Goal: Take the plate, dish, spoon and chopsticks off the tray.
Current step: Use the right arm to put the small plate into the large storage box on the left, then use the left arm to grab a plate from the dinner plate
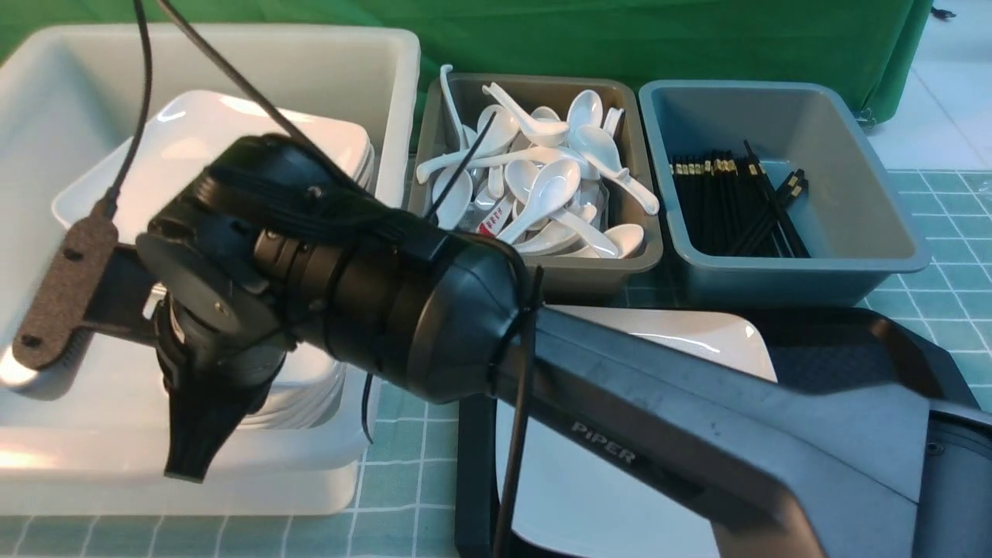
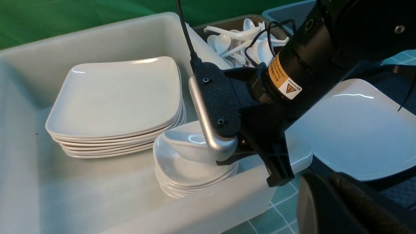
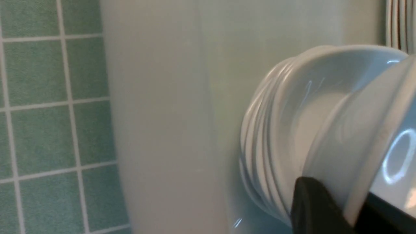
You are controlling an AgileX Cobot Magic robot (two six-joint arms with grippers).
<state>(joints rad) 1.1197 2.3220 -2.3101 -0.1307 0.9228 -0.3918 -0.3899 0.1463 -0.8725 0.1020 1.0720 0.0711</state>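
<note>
- White plastic forms the big tub (image 1: 232,37) on the robot's left side of the green-checked counter (image 1: 403,480). It holds a stack of large square plates (image 2: 113,94) and, just beside that and nearer the front wall, a stack of small dishes (image 2: 182,183).
- A grey-brown bin (image 1: 535,271) beside the tub is heaped with white spoons (image 1: 542,186). The blue-grey bin (image 1: 783,283) next to it holds black chopsticks (image 1: 728,205) with gold tips.
- The tray (image 1: 852,349) lies in front of those two bins, and the plate (image 1: 697,341) lies flat in it.
- In the front view the right arm (image 1: 635,418) crosses over the tub and hides the small stack. The left wrist view shows that stack plainly, with the dish (image 2: 185,143) tilted on top, one edge raised.
- Only the front view looks into the chopstick bin.
- The right hand (image 2: 248,164) hangs over the tub's front wall. The right wrist view shows the dish's raised rim between two black fingers.
- The left hand (image 2: 341,204) is a dark blur at the edge of its own view, its fingers pressed together.
</note>
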